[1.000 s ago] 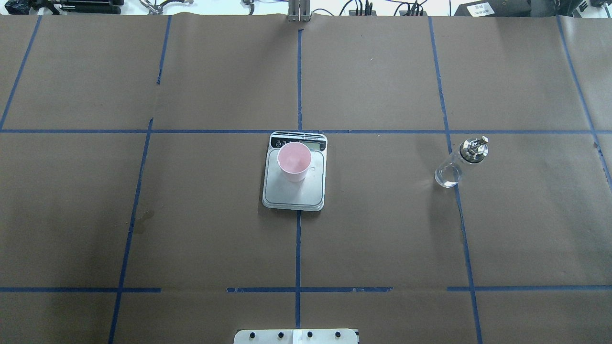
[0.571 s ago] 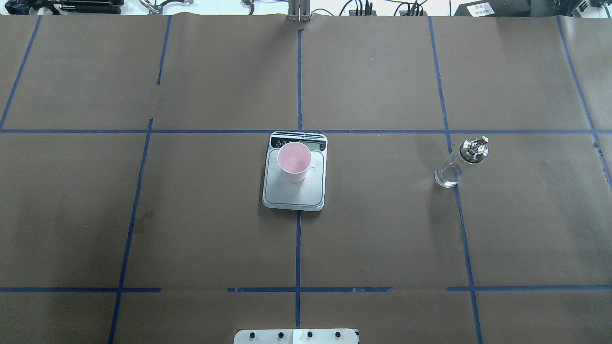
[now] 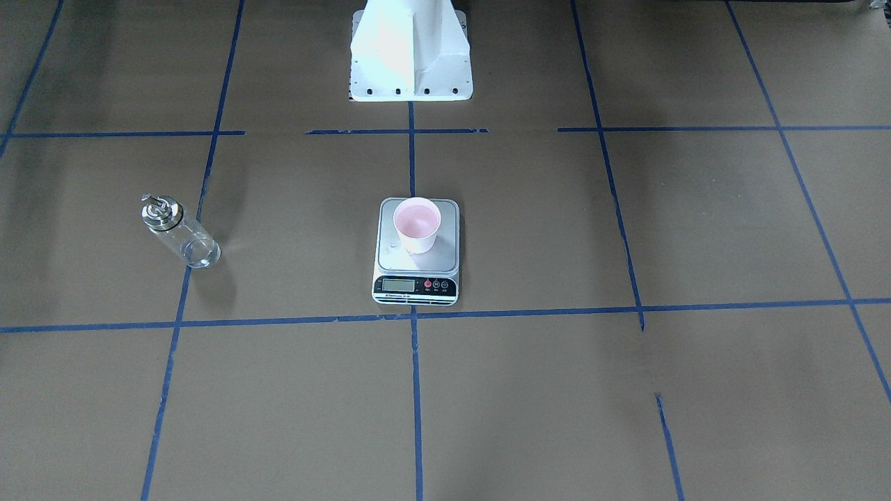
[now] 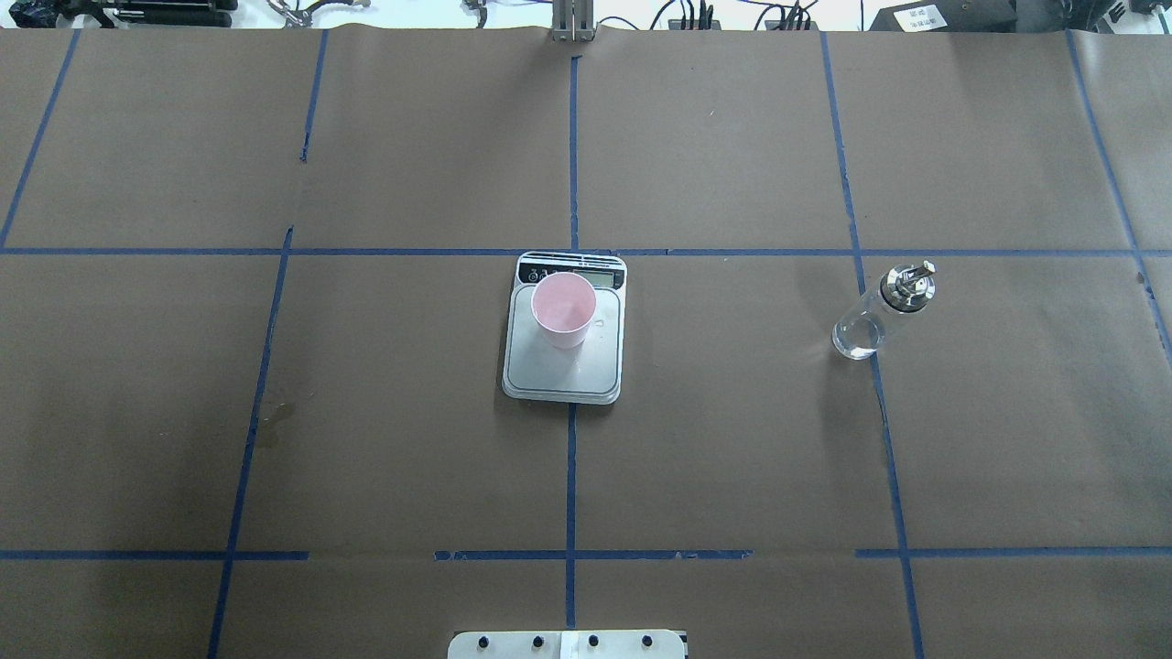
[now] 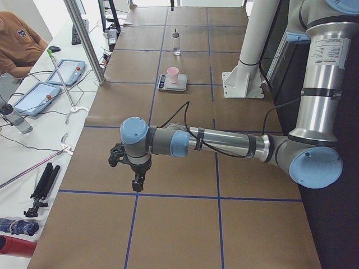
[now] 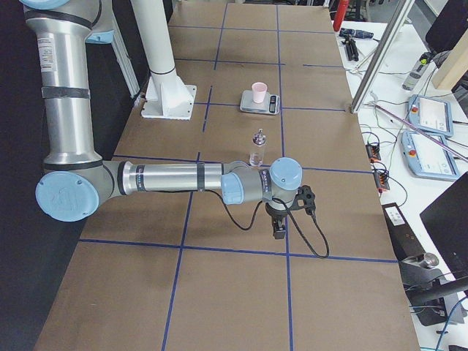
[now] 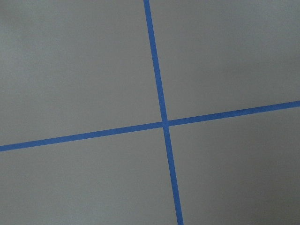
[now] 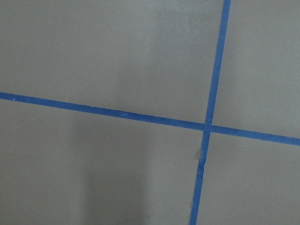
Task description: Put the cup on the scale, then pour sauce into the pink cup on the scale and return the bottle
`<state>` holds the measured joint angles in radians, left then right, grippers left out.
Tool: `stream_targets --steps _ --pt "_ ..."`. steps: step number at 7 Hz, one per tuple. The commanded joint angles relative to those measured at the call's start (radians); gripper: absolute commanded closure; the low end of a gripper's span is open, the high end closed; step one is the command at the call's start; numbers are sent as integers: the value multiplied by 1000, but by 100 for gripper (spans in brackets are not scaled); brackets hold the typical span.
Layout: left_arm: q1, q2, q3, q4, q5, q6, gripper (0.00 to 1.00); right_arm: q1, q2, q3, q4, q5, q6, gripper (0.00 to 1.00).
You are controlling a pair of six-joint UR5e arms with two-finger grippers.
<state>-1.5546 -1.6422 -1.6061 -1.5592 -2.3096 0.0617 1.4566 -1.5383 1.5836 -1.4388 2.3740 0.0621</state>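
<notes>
One step looks done: the cup (image 4: 563,307) stands on the scale (image 4: 560,380), near its middle. The bottle (image 4: 868,322) stands upright, ungripped, well off to the scale's right on the robot's side; whether any pour has happened I cannot tell. The left gripper (image 5: 136,182) and right gripper (image 6: 278,230) hang far from the scale, and their finger state cannot be told.

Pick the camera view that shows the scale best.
Exterior front-facing: the scale sits central, its display and red buttons facing the camera. Overhead shows the display at the far edge; side views show it tiny; wrist views miss it.
</notes>
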Motion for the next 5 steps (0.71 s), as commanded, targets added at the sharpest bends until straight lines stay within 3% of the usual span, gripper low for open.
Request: stream_targets --steps 1,2,5 --pt "1 4 12 -7 -7 -2 0 1 6 4 2 5 2 0" --pt "1 7 14 -9 -58 -2 0 1 7 4 -2 5 2 0" --pt "1 -2 8 -2 -53 7 0 2 4 4 -9 13 2 0"
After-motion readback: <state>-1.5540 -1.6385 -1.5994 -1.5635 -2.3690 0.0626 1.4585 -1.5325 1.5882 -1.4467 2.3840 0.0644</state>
